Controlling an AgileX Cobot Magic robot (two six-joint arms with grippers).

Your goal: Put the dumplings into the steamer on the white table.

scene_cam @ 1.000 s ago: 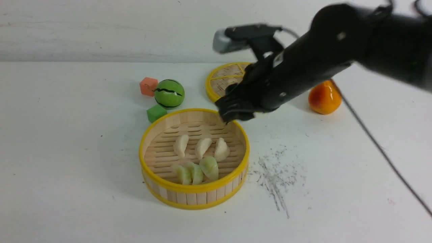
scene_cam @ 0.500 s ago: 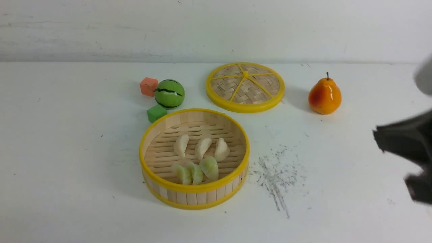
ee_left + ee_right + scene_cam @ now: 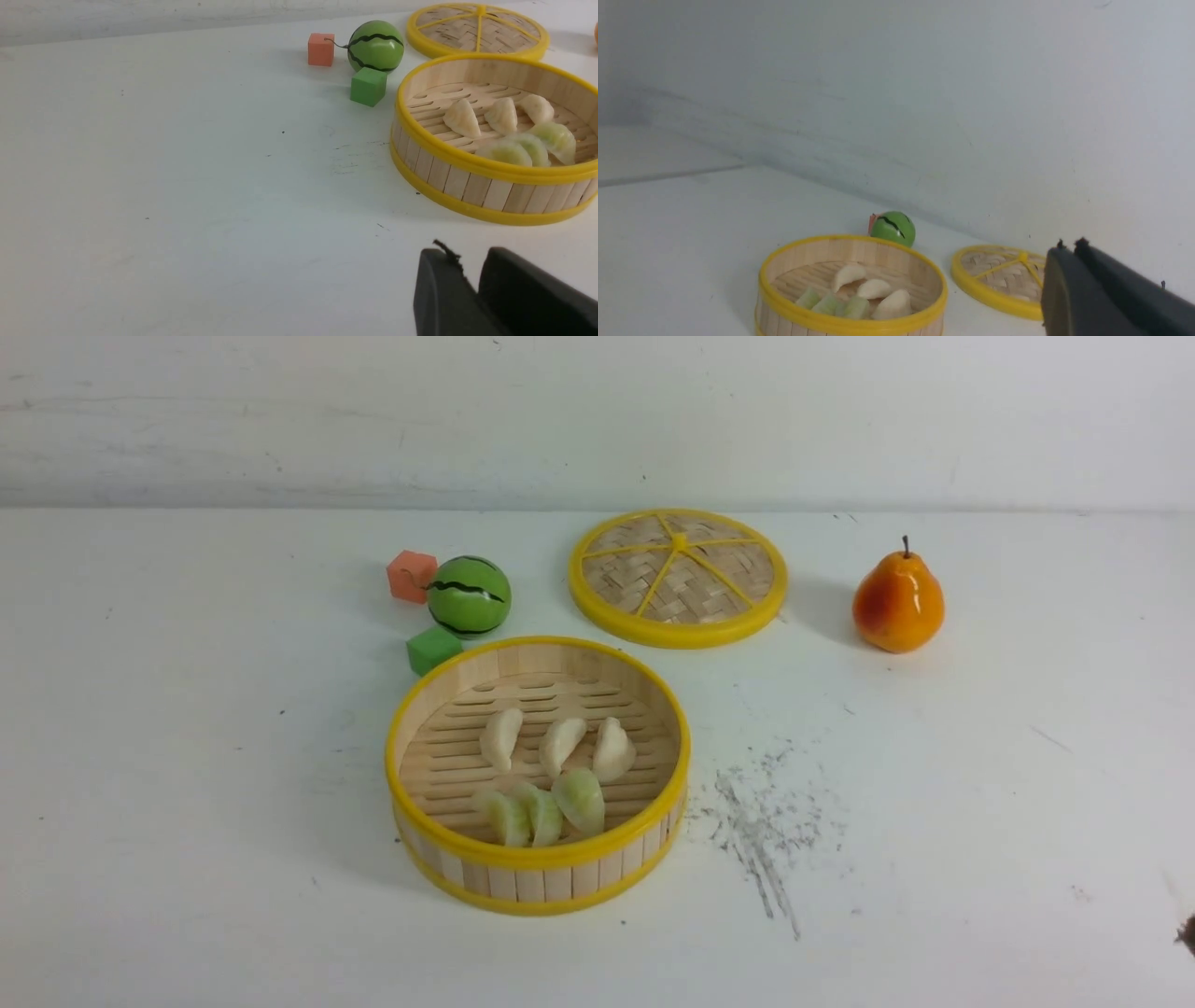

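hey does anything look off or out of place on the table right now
Nothing spilled or askew. All six dumplings sit inside the upright steamer. The only blemish is a patch of dark grey scuff marks on the white table beside it.

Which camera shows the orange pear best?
The front view: the whole pear stands there with its stem, on the white table to the right of the lid. The left wrist view catches only an orange sliver at the picture's edge, and the right wrist view does not show it.
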